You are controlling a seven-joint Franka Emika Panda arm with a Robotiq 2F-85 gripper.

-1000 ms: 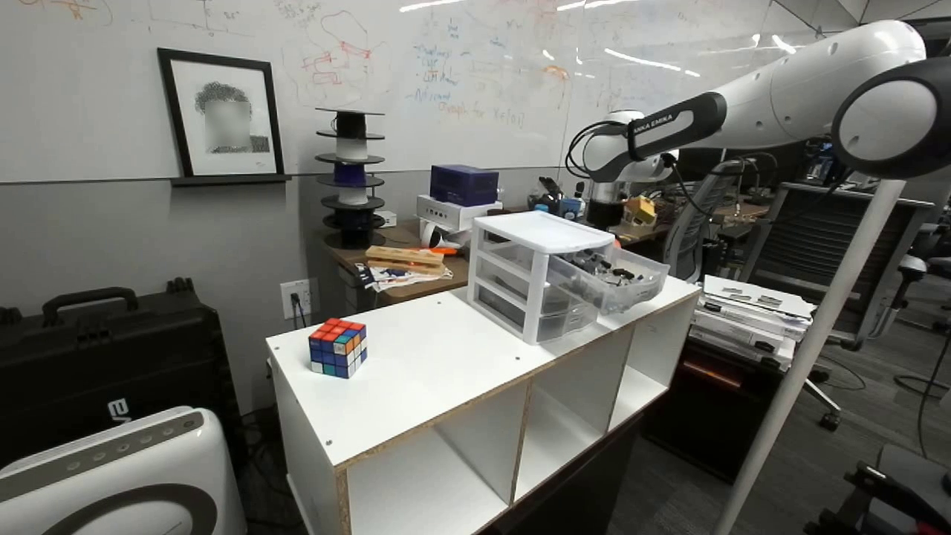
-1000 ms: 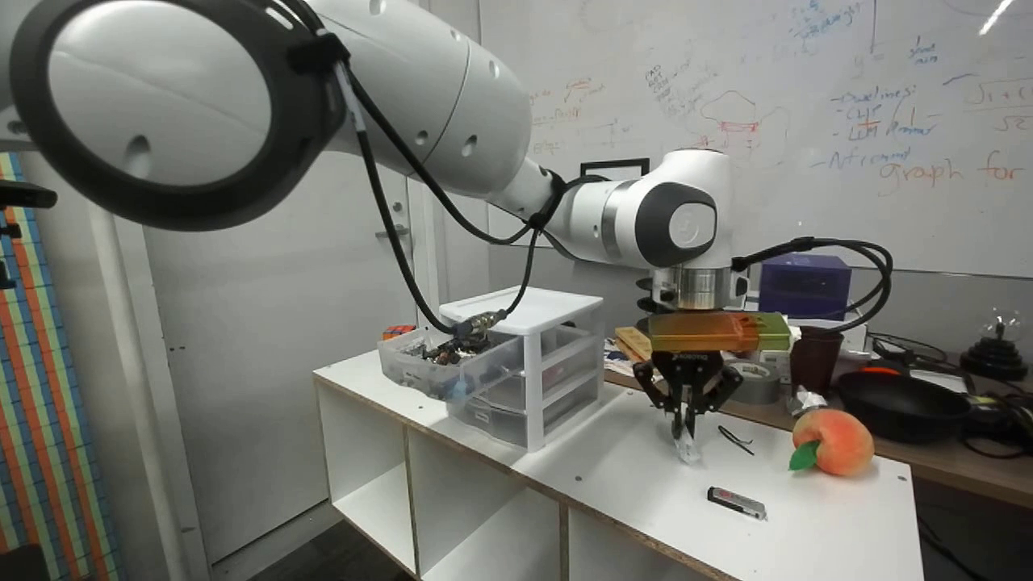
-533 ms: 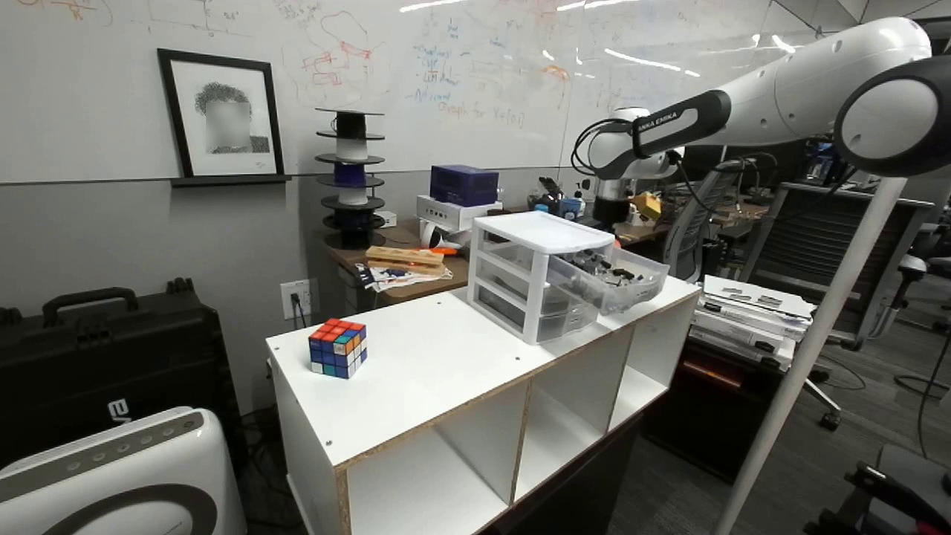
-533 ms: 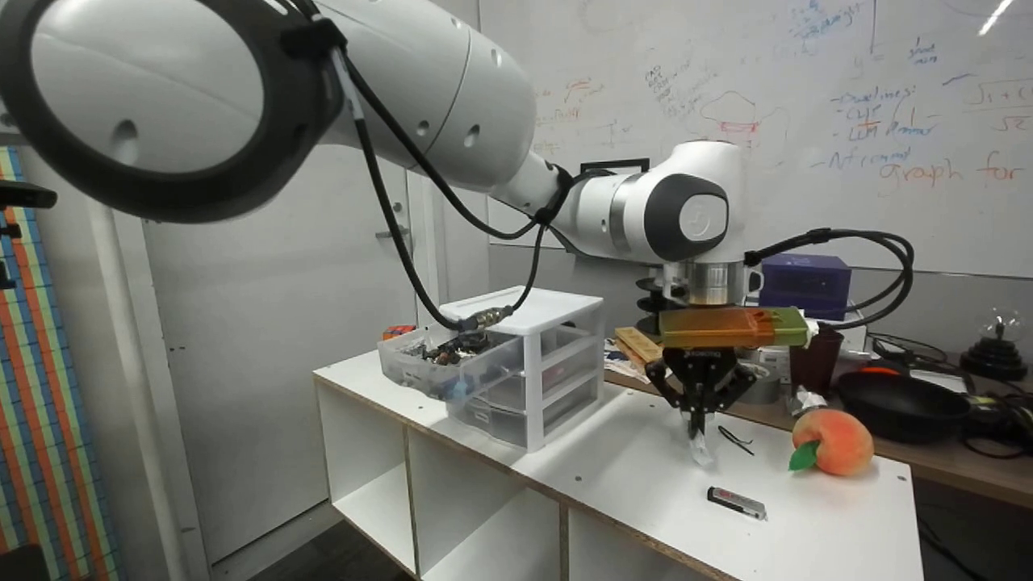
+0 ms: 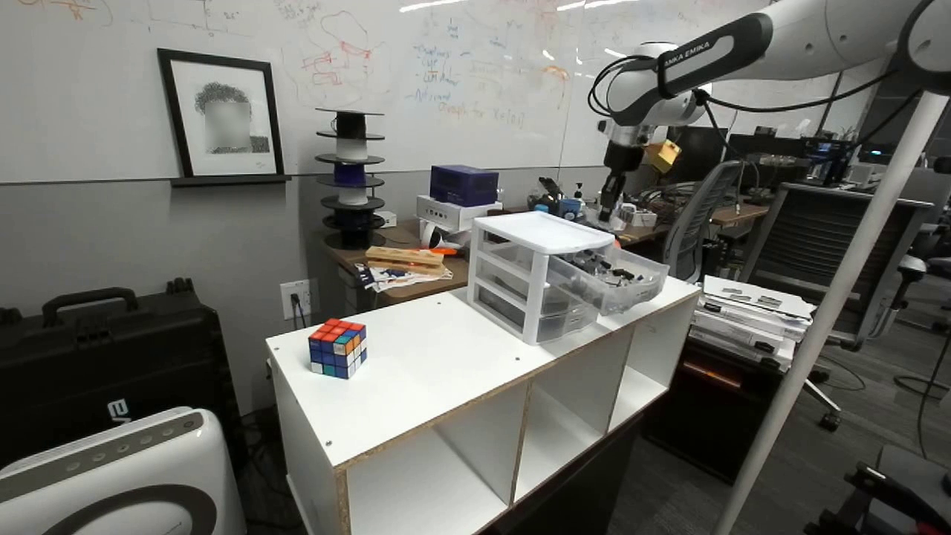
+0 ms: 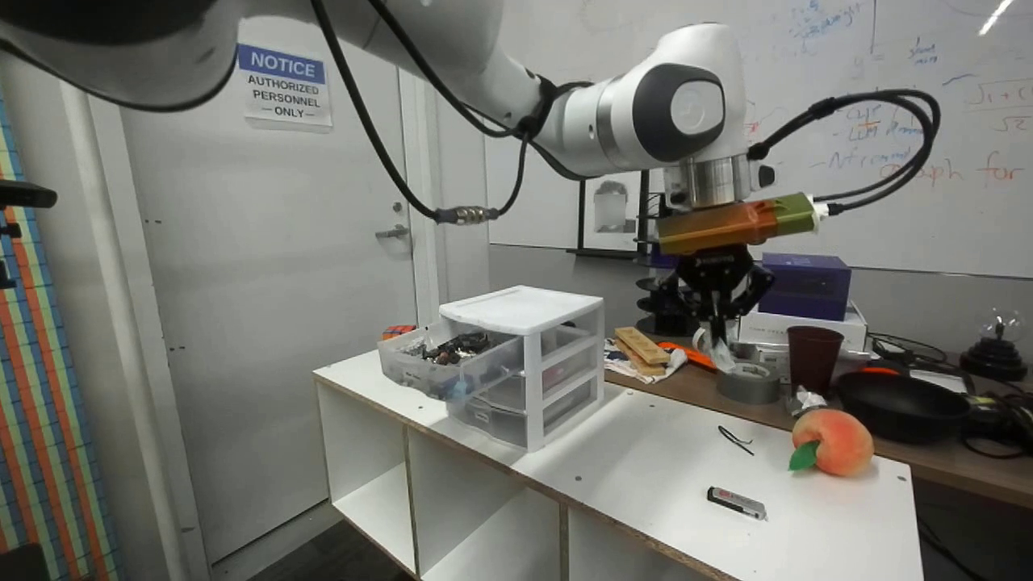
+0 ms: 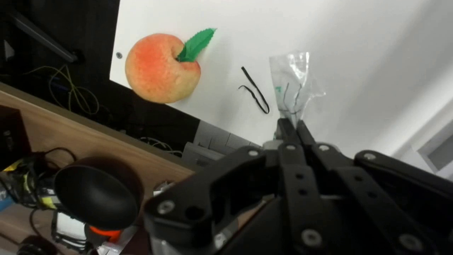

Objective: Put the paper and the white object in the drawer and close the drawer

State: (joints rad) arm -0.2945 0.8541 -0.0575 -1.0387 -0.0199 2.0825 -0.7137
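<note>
A crumpled clear wrapper (image 7: 292, 83), which may be the task's paper, hangs from the fingertips of my gripper (image 7: 293, 122), which is shut on it. In an exterior view the gripper (image 6: 718, 339) is raised well above the shelf top, right of the small drawer chest, with the wrapper (image 6: 722, 357) pointing down. The translucent top drawer (image 6: 424, 381) is pulled out and holds small dark and grey parts; it also shows open in an exterior view as a drawer (image 5: 637, 296). A small white-and-grey stick (image 6: 736, 502) with a black end lies on the shelf; whether it is the white object I cannot tell.
On the shelf top (image 6: 629, 516) lie a peach (image 6: 835, 442) and a black tie (image 6: 736, 440). Beyond the chest (image 5: 546, 232) sits a colourful cube (image 5: 338, 348). A desk behind carries a pan (image 6: 902, 407), a tape roll (image 6: 749, 382) and a cup (image 6: 813, 359).
My gripper has risen from near the shelf top to well above it, carrying the wrapper, and has shifted slightly right in an exterior view. Drawer, stick and peach have stayed put.
</note>
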